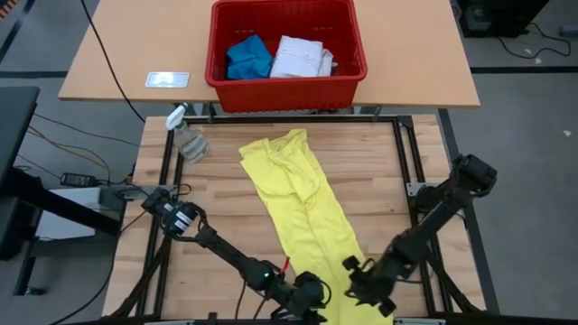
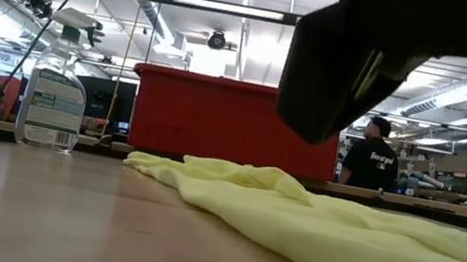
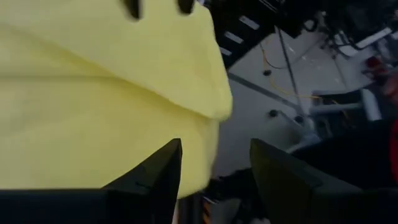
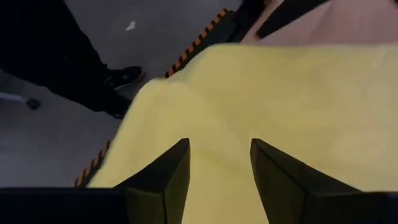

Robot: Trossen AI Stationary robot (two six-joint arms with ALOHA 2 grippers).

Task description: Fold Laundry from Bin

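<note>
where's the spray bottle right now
In the high view the spray bottle stands at the worktable's far left corner, left of the yellow T-shirt, near the red bin.

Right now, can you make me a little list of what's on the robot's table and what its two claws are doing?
yellow T-shirt: lying long and flat on the work table, near end hanging over the edge
red bin: on the tan table behind, holding a blue piece and a white shirt
spray bottle: on the work table, left of the shirt
left gripper: at the shirt's near end, fingers apart, nothing between them
right gripper: above the same end, fingers apart, not gripping
</note>
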